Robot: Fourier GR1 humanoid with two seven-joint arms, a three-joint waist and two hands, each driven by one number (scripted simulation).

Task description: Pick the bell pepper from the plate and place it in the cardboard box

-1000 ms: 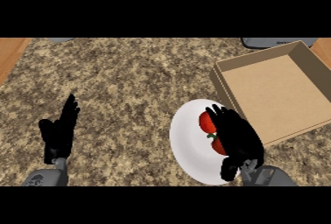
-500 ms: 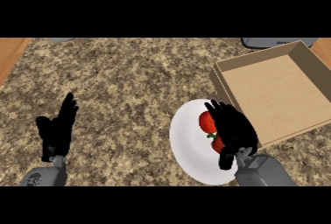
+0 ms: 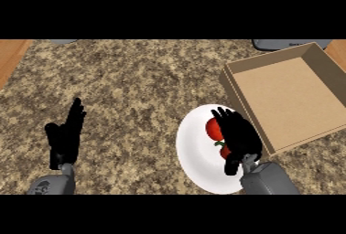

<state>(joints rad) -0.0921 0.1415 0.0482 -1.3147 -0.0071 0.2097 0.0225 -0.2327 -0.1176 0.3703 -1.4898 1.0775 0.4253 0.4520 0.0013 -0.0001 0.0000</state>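
Our right hand (image 3: 236, 135) lies over the red bell pepper (image 3: 215, 129) on the white plate (image 3: 192, 155), fingers draped across it but, as far as we can tell, not yet wrapped around it. We should curl fingers and thumb fully around the pepper before lifting toward the cardboard box (image 3: 290, 93) just beyond our fingertips. Our left hand (image 3: 65, 135) rests unclenched, fingers up.

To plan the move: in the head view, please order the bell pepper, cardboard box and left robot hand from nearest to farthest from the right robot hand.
1. bell pepper, under the right robot hand
2. cardboard box, upper right
3. left robot hand, far left
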